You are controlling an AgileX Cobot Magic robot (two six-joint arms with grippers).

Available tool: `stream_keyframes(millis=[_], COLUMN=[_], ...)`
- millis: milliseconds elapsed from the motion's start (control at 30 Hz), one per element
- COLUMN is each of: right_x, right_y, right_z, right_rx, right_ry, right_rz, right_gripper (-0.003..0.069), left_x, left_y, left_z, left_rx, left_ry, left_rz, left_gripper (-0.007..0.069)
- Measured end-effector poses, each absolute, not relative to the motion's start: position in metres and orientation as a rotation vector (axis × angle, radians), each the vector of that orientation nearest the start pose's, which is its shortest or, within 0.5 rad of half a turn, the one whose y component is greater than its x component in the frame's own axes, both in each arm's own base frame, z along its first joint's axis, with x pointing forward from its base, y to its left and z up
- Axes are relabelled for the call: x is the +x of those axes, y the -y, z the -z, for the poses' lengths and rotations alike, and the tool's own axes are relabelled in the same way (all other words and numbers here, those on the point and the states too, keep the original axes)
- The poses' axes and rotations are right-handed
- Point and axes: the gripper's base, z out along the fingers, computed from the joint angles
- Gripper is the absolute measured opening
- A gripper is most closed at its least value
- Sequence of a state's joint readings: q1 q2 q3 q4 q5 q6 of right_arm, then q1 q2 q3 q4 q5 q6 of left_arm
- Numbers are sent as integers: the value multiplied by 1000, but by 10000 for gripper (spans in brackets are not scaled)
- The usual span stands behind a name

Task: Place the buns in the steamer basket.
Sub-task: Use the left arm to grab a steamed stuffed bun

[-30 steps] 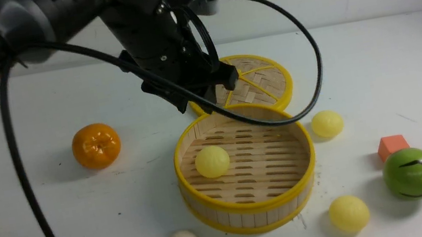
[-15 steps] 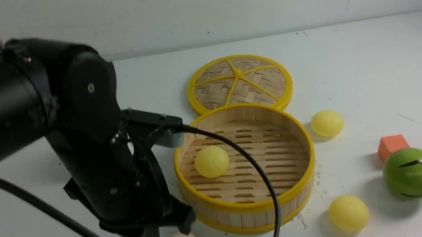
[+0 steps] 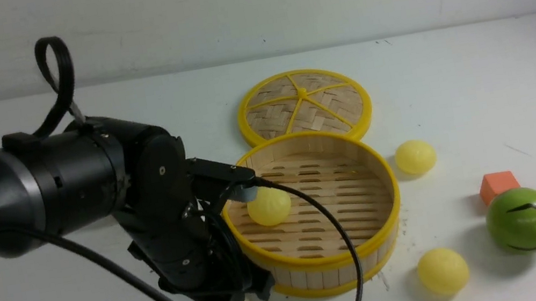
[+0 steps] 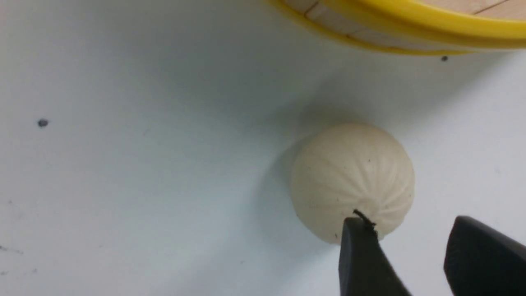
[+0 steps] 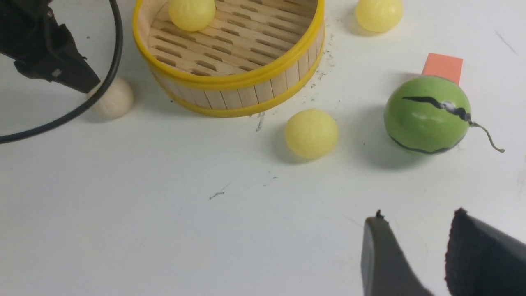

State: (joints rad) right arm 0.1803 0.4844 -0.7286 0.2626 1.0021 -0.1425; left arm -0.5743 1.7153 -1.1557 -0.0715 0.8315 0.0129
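Cream-white bun (image 4: 351, 176), seemingly just below the left end effector (image 4: 409, 224).

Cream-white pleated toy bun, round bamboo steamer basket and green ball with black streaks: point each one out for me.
Cream-white pleated bun (image 4: 349, 176): left wrist view, upper pleated surface.
Round bamboo steamer basket (image 3: 322, 260): front view, near yellow rim.
Green black-streaked ball (image 5: 423, 119): right wrist view, its side.

Buns: three pale yellow, one cream (image 4: 353, 181) with fine pleats; basket (image 3: 319, 260) tan slats, yellow rims; lid (image 3: 326, 109) tan weave, yellow spokes; ball (image 3: 523, 220) green, black streaks; block (image 3: 499, 185) orange-red.
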Motion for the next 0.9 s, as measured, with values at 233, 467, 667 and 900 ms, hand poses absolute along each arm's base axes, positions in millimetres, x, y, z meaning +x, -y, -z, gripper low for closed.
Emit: stream_keyframes(millis=[233, 467, 667, 900], right_x=[64, 64, 63, 63], right_y=[-32, -32, -32, -32], right_z=[-337, -337, -336, -336], right_rx=[-321, -320, -322, -322], right_ry=[-2206, -2206, -2212, -2214], right_rz=[-340, -341, -347, -347], right_gripper=[239, 239, 239, 239], left_x=[285, 286, 285, 286], left_y=[191, 191, 191, 191], left_z=[-197, -197, -203, -204], left_rx=[889, 899, 922, 930], left_ry=[-2780, -2780, -2822, -2813], left_rz=[182, 174, 159, 146], left_gripper=[251, 237, 237, 238])
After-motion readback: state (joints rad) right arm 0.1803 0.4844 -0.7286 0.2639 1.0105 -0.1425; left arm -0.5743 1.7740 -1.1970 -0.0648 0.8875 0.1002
